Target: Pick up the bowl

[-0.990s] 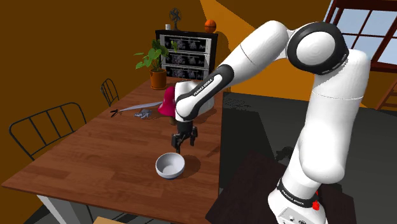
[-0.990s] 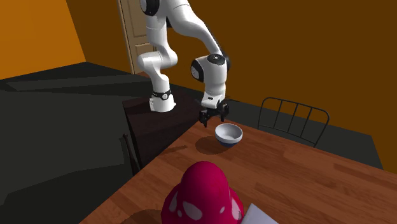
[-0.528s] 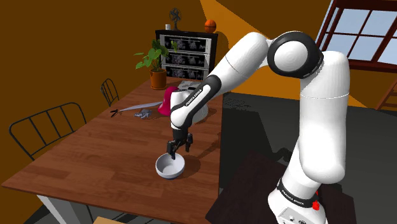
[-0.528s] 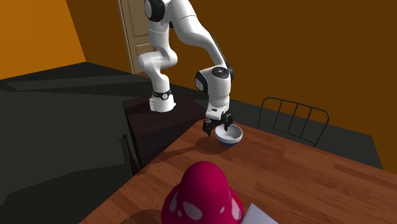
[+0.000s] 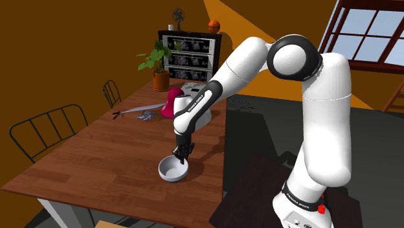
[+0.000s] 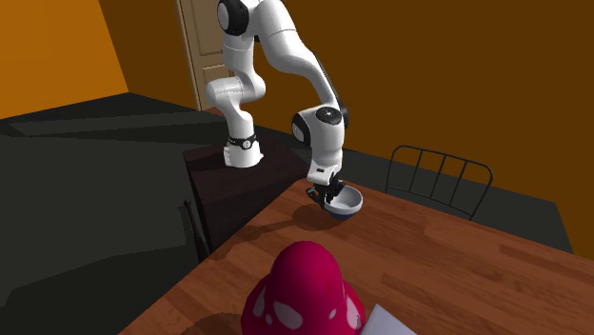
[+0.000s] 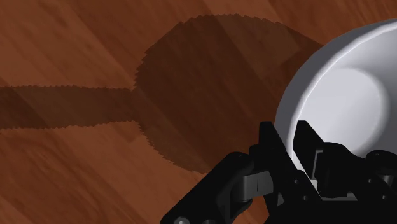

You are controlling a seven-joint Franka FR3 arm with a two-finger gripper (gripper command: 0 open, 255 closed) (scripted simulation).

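Brown wood makes up the table (image 5: 97, 162) in the shoulder view. The white bowl (image 5: 169, 171) sits on it near the edge, at about 7 o'clock from the middle of the picture. The black gripper (image 5: 180, 157) is down at the bowl's rim, on its 1 o'clock side. A chair (image 5: 45, 133) stands at 9 o'clock from the bowl. A plant (image 5: 155, 61) and a dark red thing (image 5: 172, 102) are far off at 12 o'clock. A window (image 5: 369, 32) shows at 2 o'clock, and the walls are orange.

In the second exterior view the bowl (image 6: 347, 201) seems to rest flat on the table (image 6: 428, 266), near a corner. The gripper (image 6: 328, 195) is at its rim on the 9 o'clock side. Another chair (image 6: 438, 176) stands at 3 o'clock from the bowl, and a door (image 6: 202, 48) is at 11 o'clock.

In the wrist view one of the fingers (image 7: 273, 143) is outside the bowl (image 7: 343, 102) and the other is inside. The rim is pinched between them, so the gripper (image 7: 292, 149) looks closed on the bowl. A round shadow (image 7: 210, 83) lies on the wood beside it.

I think the grab is done. The bowl is not lifted yet, so lifting is what is left.
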